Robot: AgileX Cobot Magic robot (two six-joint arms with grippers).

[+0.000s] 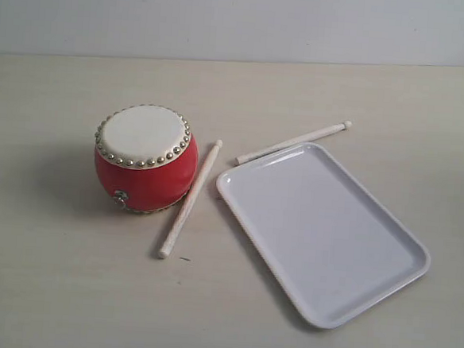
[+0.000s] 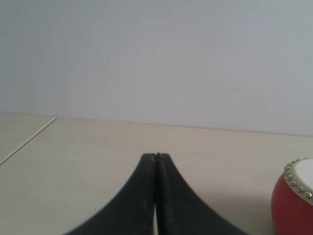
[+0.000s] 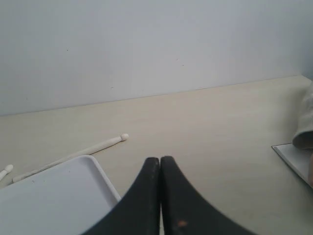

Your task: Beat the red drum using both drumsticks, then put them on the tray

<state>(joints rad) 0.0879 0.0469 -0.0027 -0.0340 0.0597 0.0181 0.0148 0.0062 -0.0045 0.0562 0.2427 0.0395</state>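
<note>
Exterior: red drum [image 1: 144,161] upright on table [image 1: 49,289], left of centre. First drumstick [image 1: 190,199] flat on table just right of drum, seems to touch its side. Tray [image 1: 324,228] right of that stick. Second drumstick [image 1: 294,142] lies along tray's far edge, just beside rim, outside it.

Left wrist: left gripper [image 2: 155,156] over table, black fingers pressed together, gripping nothing. Drum partly in shot, off to one side.

Right wrist: right gripper [image 3: 160,159] fingers pressed together, gripping nothing. Tray corner and second drumstick ahead of it; tip of first drumstick at frame edge.
</note>
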